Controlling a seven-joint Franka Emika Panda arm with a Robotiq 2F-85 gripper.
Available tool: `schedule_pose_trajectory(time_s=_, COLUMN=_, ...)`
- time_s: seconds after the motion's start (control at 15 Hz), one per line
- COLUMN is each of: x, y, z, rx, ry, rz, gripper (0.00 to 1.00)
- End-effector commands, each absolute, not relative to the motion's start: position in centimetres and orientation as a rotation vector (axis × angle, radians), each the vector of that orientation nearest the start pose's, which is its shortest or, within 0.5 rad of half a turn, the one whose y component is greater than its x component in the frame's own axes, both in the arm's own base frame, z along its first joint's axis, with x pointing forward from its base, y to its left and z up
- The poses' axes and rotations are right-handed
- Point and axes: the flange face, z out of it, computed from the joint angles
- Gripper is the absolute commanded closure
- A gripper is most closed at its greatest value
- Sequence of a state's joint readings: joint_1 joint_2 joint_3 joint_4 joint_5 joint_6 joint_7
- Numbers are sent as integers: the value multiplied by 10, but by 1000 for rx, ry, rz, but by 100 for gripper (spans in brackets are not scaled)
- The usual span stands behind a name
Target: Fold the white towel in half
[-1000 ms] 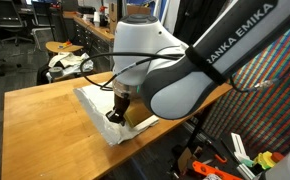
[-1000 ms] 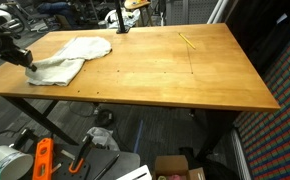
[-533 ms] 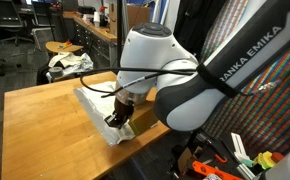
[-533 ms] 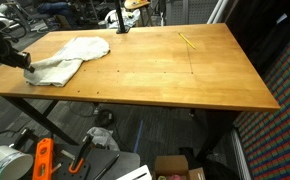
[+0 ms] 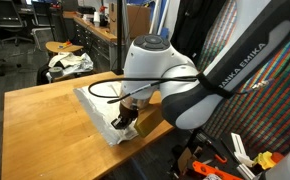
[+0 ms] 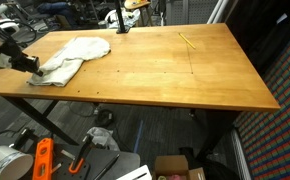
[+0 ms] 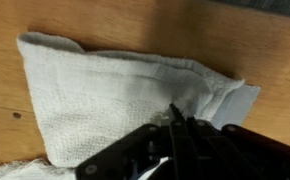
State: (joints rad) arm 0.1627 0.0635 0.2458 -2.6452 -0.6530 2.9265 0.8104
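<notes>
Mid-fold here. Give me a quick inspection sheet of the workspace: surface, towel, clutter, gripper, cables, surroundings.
Surface: wooden table, no spill seen.
Job's things: white towel bunched near one table corner, one edge drawn out toward the gripper; not yet folded flat in half.
Clutter: thin yellow stick lying on the table well apart from the towel.
Grippers: gripper shut on the towel's edge, near the table's edge.
Cables: black cable looping off the arm above the towel.
Surroundings: cloth heap beyond the table; orange tool and box below the table.
</notes>
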Motion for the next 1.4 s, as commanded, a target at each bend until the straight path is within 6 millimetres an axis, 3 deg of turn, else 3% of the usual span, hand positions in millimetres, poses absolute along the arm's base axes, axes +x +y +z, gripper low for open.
schedule_pose_trajectory(time_s=0.0, x=393, y=203, z=228, rx=-3138, ry=-341, rz=-441, gripper=98)
schedule_pose_trajectory(time_s=0.2, x=395, y=196, z=219, rx=-3158, ry=-349, rz=-407, gripper=98)
schedule_pose_trajectory(time_s=0.73, x=401, y=175, z=218, rx=-3208, ry=-326, rz=-367, gripper=98)
schedule_pose_trajectory(time_s=1.33, x=389, y=175, z=231, rx=-3171, ry=-419, rz=-375, gripper=97)
